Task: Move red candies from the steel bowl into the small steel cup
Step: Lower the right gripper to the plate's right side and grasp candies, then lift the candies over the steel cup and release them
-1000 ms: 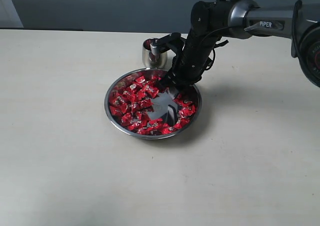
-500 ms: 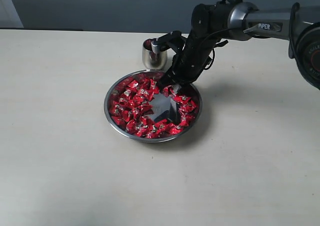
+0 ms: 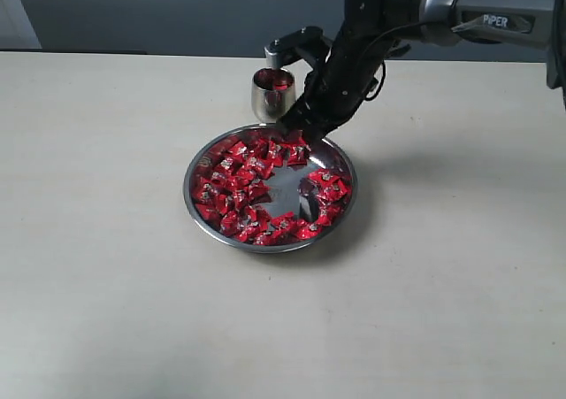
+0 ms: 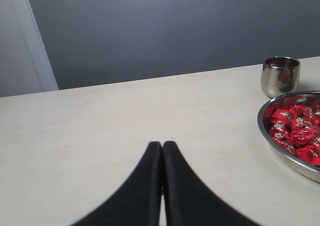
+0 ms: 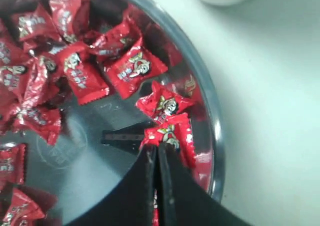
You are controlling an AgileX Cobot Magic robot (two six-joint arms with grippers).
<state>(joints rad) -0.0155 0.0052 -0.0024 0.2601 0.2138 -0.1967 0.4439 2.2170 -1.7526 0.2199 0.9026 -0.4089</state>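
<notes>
The steel bowl (image 3: 190, 195) sits mid-table, holding many red candies (image 3: 239, 182). Just behind it stands the small steel cup (image 3: 268, 98), with some red showing inside. My right gripper (image 3: 296, 136) hangs over the bowl's far rim, close to the cup. In the right wrist view its jaws (image 5: 157, 147) are shut on one red candy (image 5: 172, 133), lifted a little above the bowl's rim (image 5: 212, 131). My left gripper (image 4: 162, 145) is shut and empty, high over bare table, well to the side of the bowl (image 4: 270, 136) and cup (image 4: 280, 75).
The pale table (image 3: 106, 284) stretches out on all sides of the bowl. A grey wall (image 4: 175, 30) runs behind the table's far edge. The right arm (image 3: 478, 14) reaches in from the upper right.
My right gripper has shut on a candy inside the bowl and risen toward the far rim near the cup. Several candies shifted in the bowl.
</notes>
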